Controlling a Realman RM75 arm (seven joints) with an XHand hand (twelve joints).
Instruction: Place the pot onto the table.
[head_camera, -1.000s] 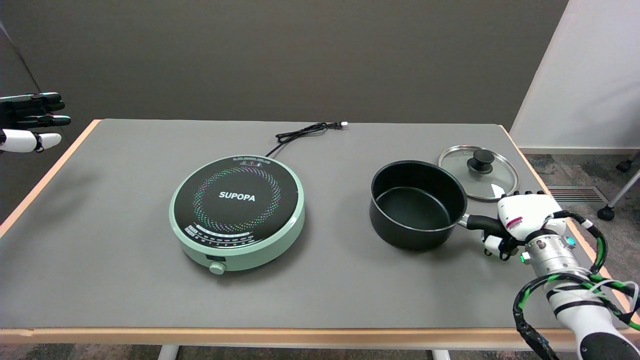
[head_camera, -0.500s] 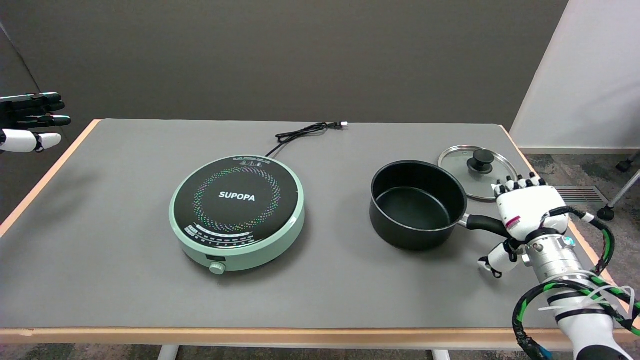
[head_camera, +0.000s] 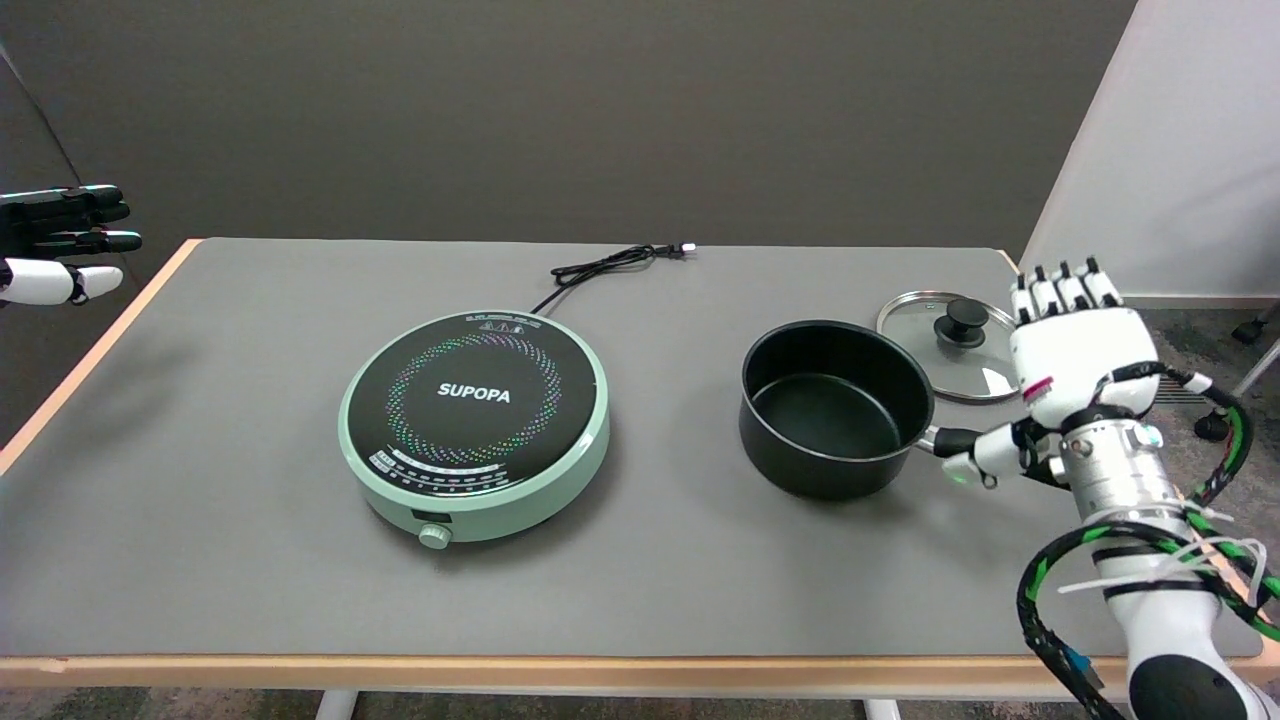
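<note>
The black pot (head_camera: 835, 405) stands upright on the grey table (head_camera: 650, 580), right of the cooker, its handle (head_camera: 948, 439) pointing right. My right hand (head_camera: 1070, 355) is raised above the handle's outer end with its fingers straight and spread, holding nothing. Its thumb overlaps the handle's end in this view, and whether it touches the handle I cannot tell.
A round green induction cooker (head_camera: 475, 420) sits left of centre, its black cord (head_camera: 610, 262) trailing to the back. A glass lid (head_camera: 955, 340) with a black knob lies behind the pot, partly hidden by my hand. The idle left hand (head_camera: 60, 240) hangs at the upper left.
My right hand has let go of the pot's handle, opened its fingers and risen up and slightly right. The pot has stayed put on the table.
</note>
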